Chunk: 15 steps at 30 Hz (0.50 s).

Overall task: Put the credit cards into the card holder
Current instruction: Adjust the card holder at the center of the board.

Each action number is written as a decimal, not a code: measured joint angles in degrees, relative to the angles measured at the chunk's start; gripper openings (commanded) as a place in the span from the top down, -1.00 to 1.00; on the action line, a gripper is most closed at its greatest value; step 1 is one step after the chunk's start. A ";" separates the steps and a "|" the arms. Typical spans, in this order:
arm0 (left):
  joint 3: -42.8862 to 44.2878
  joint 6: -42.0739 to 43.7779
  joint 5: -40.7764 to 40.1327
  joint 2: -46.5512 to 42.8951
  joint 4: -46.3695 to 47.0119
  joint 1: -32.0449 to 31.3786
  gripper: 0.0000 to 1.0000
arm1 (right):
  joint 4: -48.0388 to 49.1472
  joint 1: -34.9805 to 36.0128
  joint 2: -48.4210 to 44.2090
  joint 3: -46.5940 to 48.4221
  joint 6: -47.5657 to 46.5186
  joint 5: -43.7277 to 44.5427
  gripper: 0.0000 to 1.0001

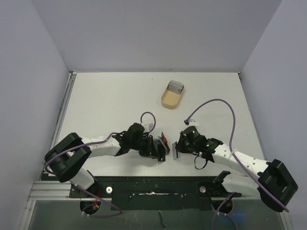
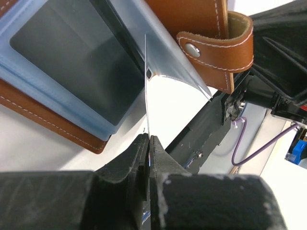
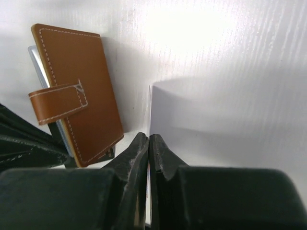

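Observation:
The card holder (image 1: 164,140), reddish-brown leather with a snap strap, stands on edge between the two grippers. In the left wrist view the card holder (image 2: 199,19) is open, showing pale blue plastic sleeves (image 2: 57,91). My left gripper (image 2: 149,138) is shut on a thin clear leaf (image 2: 147,96) of it, seen edge-on. My right gripper (image 3: 149,136) is shut on one of the credit cards (image 3: 150,110), also edge-on, just right of the card holder (image 3: 81,96) and apart from it. From above, that credit card (image 1: 175,153) hangs below the right gripper (image 1: 178,147), facing the left gripper (image 1: 159,152).
A tan oval tray (image 1: 171,98) sits further back on the white table, with a grey flat thing (image 1: 176,86) at its far end. The black base rail (image 1: 153,184) runs along the near edge. Purple cables (image 1: 225,108) loop off both arms.

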 measured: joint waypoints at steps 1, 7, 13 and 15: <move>0.26 0.17 -0.02 0.13 -0.17 0.00 1.00 | -1.53 0.00 -0.94 0.44 -0.02 0.02 1.00; 0.70 0.52 -0.37 0.15 -0.94 0.00 1.00 | -7.15 0.04 -6.69 4.81 -1.07 1.07 1.00; 2.99 0.17 -1.05 -0.66 -2.40 0.00 1.00 | -4.96 0.02 -4.61 5.51 -3.02 1.70 1.00; 4.26 0.20 -1.73 -1.33 -3.17 0.02 1.00 | -1.92 0.02 -2.12 4.02 -3.28 1.36 1.00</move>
